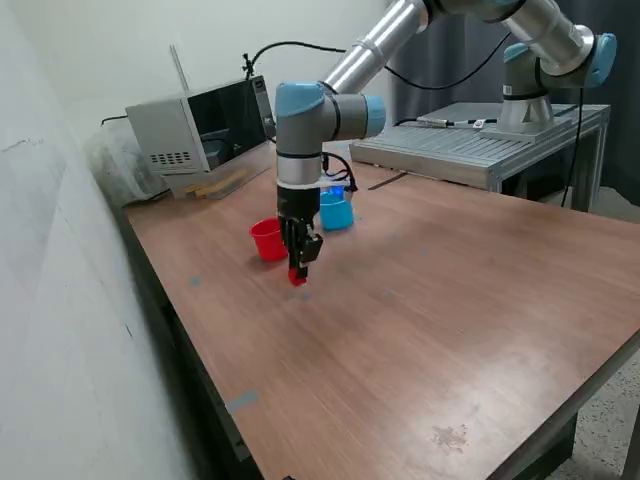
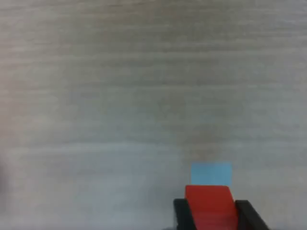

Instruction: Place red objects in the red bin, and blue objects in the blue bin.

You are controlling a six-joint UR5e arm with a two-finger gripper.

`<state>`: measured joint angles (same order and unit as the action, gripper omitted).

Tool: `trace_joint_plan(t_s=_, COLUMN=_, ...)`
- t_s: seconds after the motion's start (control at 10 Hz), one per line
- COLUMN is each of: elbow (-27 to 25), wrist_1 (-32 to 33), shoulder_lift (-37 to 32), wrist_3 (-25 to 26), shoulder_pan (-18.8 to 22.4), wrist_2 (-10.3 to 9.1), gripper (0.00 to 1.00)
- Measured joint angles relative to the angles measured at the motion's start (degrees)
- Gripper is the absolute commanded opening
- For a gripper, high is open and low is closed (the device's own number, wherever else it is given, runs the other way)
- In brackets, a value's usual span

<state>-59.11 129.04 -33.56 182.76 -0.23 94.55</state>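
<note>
My pincer [image 2: 211, 218] is clamped on a red cube [image 2: 210, 207], one black finger [image 2: 181, 215] pressed to each side, held just above the wooden counter [image 1: 420, 330]. The cube looks small and solid, flat-faced and bright red, a fraction of a cup's size. On the counter just beyond the cube lies a pale blue square patch [image 2: 211, 173], flat like tape rather than a block. The red cup [image 1: 267, 240], round with tapered sides, stands near the cube, on the exterior view's left of it and a little farther back. The light blue cup [image 1: 336, 212] sits farther from the cube again, partly hidden by my arm. By my judgement this cube is lifted but not yet delivered. No other cubes show, and I cannot see what the cups hold.
</note>
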Motion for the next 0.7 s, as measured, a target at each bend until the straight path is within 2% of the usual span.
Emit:
trace_joint_plan(t_s=0.3, elbow=-4.76, wrist_1=-0.76, shoulder_lift=-8.76, wrist_3=-1.53, shoulder_pan=-0.83, wrist_2=0.07, gripper=0.00)
trace_joint_plan(t_s=0.4, elbow=-6.57, wrist_1=-1.06, shoulder_lift=-10.94, wrist_3=-1.96, shoulder_pan=-2.28, wrist_2=0.09, gripper=0.00)
trace_joint_plan(t_s=0.7, elbow=-9.93, wrist_1=-2.00, shoulder_lift=-13.34, wrist_3=-3.28, shoulder_pan=-9.99, wrist_2=0.06, gripper=0.00)
